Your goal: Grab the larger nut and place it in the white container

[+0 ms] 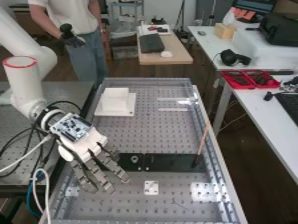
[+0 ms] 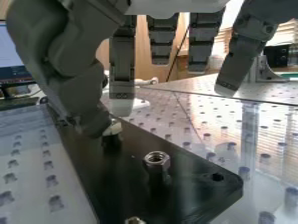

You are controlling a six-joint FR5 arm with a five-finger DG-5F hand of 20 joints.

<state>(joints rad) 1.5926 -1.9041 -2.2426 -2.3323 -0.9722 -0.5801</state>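
- which is the larger nut (image 2: 157, 159)? 3 metal pieces stand on that black plate (image 2: 206, 172).

- my guess is the open-topped hex nut between the other 2; the small nut (image 2: 135, 220) looks slimmer. can't be sure.

- and the hand (image 1: 88, 143)?

- released, fingers loosely straight, nothing held. i'd line thumb and fingers up on 2 opposite flats, come down upright, then close both sides evenly. 1 early touch could tip or skid it.

- mind the neighbour (image 2: 114, 128), just beside the thumb tip.

- yes, clear that 1st, and lift straight up before heading for the white container (image 1: 116, 98).

- so where's our nut from the hand?

- below it, resting on the plate, apart from thumb and fingers, between that neighbour and the small nut.
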